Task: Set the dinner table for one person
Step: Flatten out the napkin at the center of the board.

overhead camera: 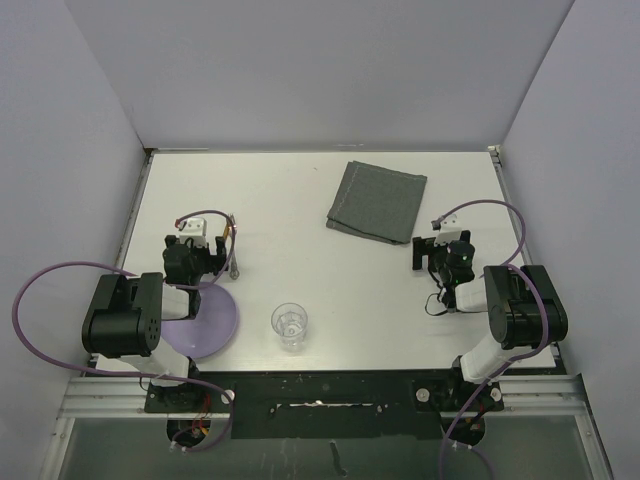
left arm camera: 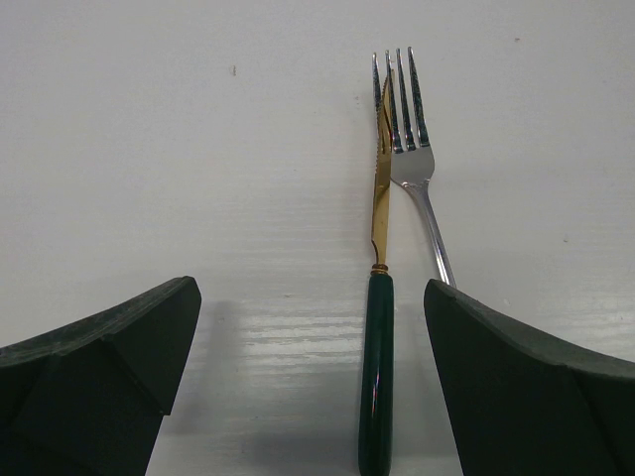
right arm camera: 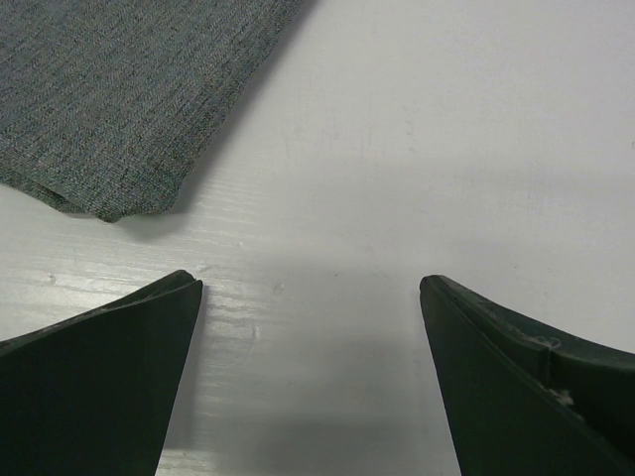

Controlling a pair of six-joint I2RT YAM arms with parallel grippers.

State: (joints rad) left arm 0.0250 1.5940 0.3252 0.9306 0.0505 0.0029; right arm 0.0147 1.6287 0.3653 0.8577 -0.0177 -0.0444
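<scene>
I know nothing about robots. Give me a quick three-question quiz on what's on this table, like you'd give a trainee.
1. True or false: the glass stands on the purple plate.
2. What lies right beside the fork? A: a spoon. B: a green-handled knife. C: chopsticks.
3. Which wrist camera sees the grey cloth?

Key: 1 false, the glass stands on the table beside the plate; 2 B; 3 the right one.

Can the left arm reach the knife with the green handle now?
Probably yes: the left gripper stands open by the knife, nothing covering it, though the fork lies against it.
</scene>
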